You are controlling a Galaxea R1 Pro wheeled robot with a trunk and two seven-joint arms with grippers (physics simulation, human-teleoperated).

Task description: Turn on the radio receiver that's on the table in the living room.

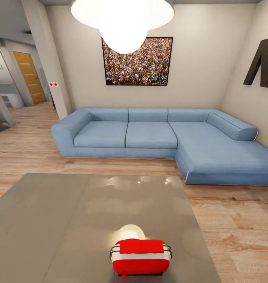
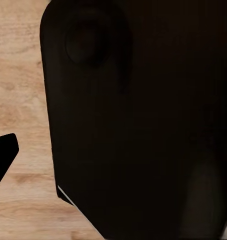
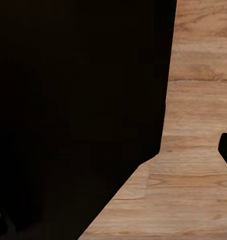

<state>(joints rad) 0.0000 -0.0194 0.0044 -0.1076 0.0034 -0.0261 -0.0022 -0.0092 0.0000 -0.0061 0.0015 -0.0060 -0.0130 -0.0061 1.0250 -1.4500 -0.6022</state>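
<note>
Red radio receiver (image 1: 140,257) upright at near edge of grey coffee table (image 1: 51,220), long axis running left-right, wire handle on top. Blue L-shaped sofa (image 1: 157,141) beyond. Wrist views dark over wood floor (image 3: 198,150); jaw state cannot tell.

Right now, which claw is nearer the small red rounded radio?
I cannot tell left from right: the red radio sits about centred before me on the glossy grey table, while both wrist cameras face light wood floor.
</note>
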